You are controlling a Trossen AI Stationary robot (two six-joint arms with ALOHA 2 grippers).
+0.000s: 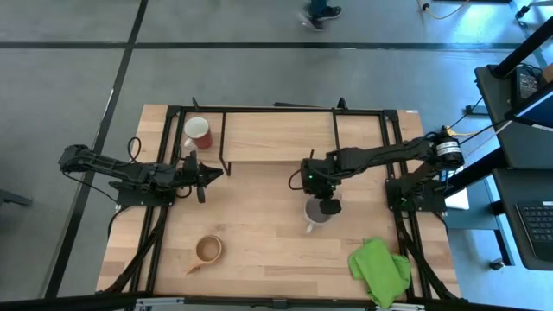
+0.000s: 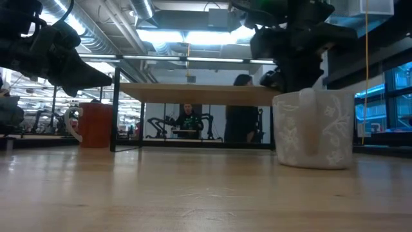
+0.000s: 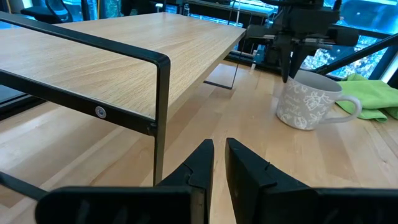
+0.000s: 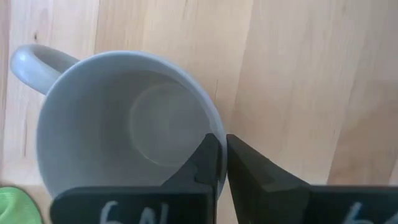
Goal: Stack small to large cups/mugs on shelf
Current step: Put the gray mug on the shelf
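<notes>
Right gripper point(image 4: 217, 152) clamps the grey mug's point(image 1: 316, 213) rim on the table; next, release it there. Left gripper point(image 3: 219, 163), nearly together, waits.

Grey mug point(image 4: 124, 130): in the right wrist view its lower rim is cut off by the picture's edge and by the right tool point(image 4: 222, 163).
Right tool's grip: its fingers straddle the mug's rim and seem pinched on it; contact is hard to confirm.
Red mug point(image 2: 96, 125): in the low view it is fully in view below the left tool point(image 2: 106, 78).
Tan cup point(image 1: 207, 250): too small for detail.
People beyond the table point(image 2: 188, 118): dim and blurred.
</notes>
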